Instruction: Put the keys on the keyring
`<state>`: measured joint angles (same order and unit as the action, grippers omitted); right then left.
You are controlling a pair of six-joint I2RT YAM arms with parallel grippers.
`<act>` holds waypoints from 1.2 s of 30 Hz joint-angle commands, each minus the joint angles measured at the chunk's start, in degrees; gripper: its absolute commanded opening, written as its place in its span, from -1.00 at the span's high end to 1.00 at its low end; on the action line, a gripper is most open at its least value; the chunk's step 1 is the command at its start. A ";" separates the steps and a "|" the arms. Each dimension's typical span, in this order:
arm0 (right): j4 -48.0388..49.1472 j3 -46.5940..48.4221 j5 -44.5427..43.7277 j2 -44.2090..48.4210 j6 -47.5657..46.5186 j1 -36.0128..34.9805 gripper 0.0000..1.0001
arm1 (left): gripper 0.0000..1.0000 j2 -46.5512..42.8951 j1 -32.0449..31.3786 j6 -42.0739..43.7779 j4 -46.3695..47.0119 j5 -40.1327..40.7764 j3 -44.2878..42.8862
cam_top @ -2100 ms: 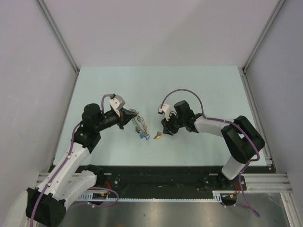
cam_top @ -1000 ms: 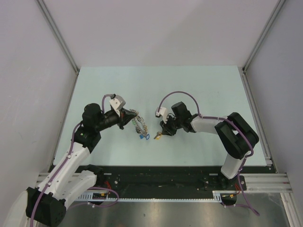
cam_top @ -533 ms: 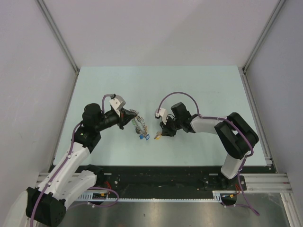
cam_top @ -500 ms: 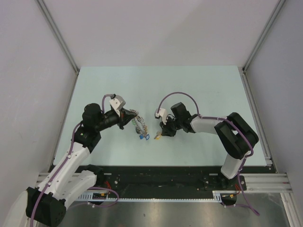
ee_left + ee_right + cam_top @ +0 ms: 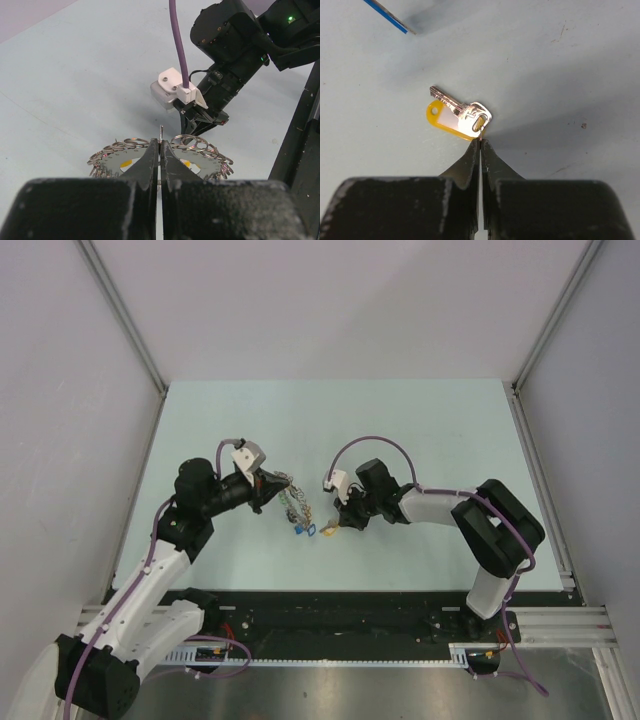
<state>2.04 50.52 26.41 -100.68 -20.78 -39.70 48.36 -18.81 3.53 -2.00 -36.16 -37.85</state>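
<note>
The keyring (image 5: 292, 502) is a grey disc fringed with small rings and keys. My left gripper (image 5: 268, 490) is shut on its edge and holds it upright above the table. In the left wrist view the ring (image 5: 118, 159) spreads to both sides of the closed jaws (image 5: 160, 142). My right gripper (image 5: 341, 523) is shut on the thin wire loop of a silver key with a yellow tag (image 5: 456, 116), which lies on the table. That key (image 5: 328, 531) is just right of the keyring's low end, beside a blue-tagged key (image 5: 303, 531).
A blue tag edge (image 5: 388, 16) shows at the top left of the right wrist view. The right arm's wrist and white camera block (image 5: 175, 91) fill the space just beyond the keyring. The black rail (image 5: 330, 612) runs along the near table edge.
My right gripper has moved a little to the left and shut on the yellow-tagged key. The left arm and keyring have stayed still.
</note>
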 commanded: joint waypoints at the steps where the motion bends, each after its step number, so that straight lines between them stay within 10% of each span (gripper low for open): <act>1: 1.12 -0.16 -1.98 1.54 0.56 -0.37 1.00 | 0.99 -0.55 0.44 1.13 2.70 -0.75 -2.76; 36: -26.39 9.42 -14.82 40.12 6.80 -7.40 1.00 | 0.99 11.75 -5.00 19.14 2.44 -26.77 -10.94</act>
<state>-20.95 57.12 11.77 -62.76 -14.61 -46.19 58.81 -21.56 18.46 -1.85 -59.07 -47.16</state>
